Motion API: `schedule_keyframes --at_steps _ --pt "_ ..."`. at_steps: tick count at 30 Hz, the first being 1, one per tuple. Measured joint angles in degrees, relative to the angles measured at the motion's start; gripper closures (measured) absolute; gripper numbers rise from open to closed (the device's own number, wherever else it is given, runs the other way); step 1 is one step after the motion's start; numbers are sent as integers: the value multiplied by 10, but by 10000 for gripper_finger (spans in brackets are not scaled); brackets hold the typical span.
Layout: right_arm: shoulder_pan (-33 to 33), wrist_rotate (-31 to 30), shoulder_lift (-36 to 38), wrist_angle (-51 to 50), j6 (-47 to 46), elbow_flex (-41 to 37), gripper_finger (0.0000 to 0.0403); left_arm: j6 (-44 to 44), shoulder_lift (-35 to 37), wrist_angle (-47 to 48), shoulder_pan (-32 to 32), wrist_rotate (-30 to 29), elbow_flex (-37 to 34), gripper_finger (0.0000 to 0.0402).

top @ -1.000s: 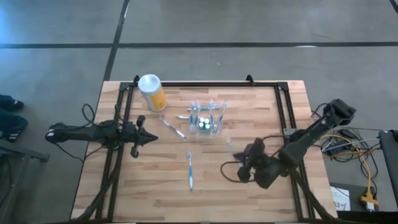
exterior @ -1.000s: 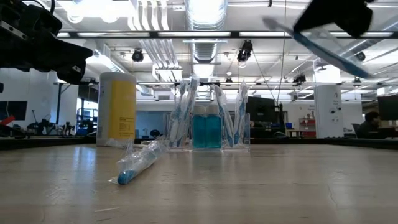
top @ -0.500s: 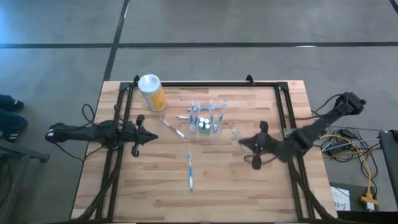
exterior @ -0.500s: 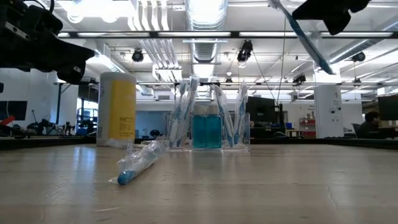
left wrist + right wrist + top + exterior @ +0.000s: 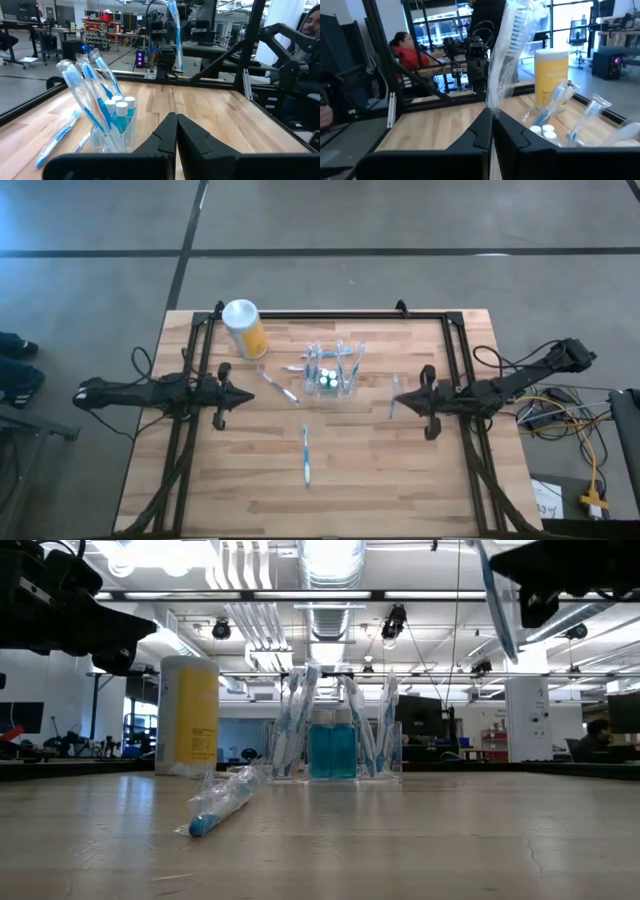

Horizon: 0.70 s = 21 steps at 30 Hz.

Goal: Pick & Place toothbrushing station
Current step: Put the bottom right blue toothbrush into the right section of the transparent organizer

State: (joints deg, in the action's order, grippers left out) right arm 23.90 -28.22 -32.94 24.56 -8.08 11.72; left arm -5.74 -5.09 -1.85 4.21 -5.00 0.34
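Note:
The toothbrushing station (image 5: pixel 332 370) is a clear holder with several blue-and-white toothbrushes standing in it, at the table's middle; it also shows in the left wrist view (image 5: pixel 107 120) and the low view (image 5: pixel 335 740). To its right, my right gripper (image 5: pixel 402 397) is shut on a wrapped toothbrush (image 5: pixel 512 45), above the table. At the table's left, my left gripper (image 5: pixel 232 396) is shut on nothing and points toward the station. One wrapped toothbrush (image 5: pixel 306 455) lies flat near the front. Another (image 5: pixel 277 386) lies left of the station. My right gripper pinches the wrapped toothbrush's middle between its two fingertips, through the clear wrapper. The fingers lie level and come from the table's right. The toothbrush (image 5: pixel 497 600) stands almost upright between them, bristle end up, lifted clear of the table.
A yellow canister with a white lid (image 5: pixel 243 328) stands at the far left of the table. A black frame rail (image 5: pixel 330 314) runs along the far edge and the sides. Bare wood lies at the near right. A seated person (image 5: pixel 407 50) shows beyond the table.
My right gripper has drawn back from the table's near right toward the far edge and turned level, pointing at the table's left, staying shut. The wrapped toothbrush it carries has tipped from a slant to almost upright.

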Motion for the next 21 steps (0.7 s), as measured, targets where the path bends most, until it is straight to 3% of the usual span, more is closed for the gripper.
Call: schedule_keyframes --at_steps 13,21 --pt "-16 -18 75 16 17 -63 395 -8 0 -1 0 -16 0 390" --pt "-89 -8 -18 15 40 26 395 -20 0 -12 0 -37 0 390"
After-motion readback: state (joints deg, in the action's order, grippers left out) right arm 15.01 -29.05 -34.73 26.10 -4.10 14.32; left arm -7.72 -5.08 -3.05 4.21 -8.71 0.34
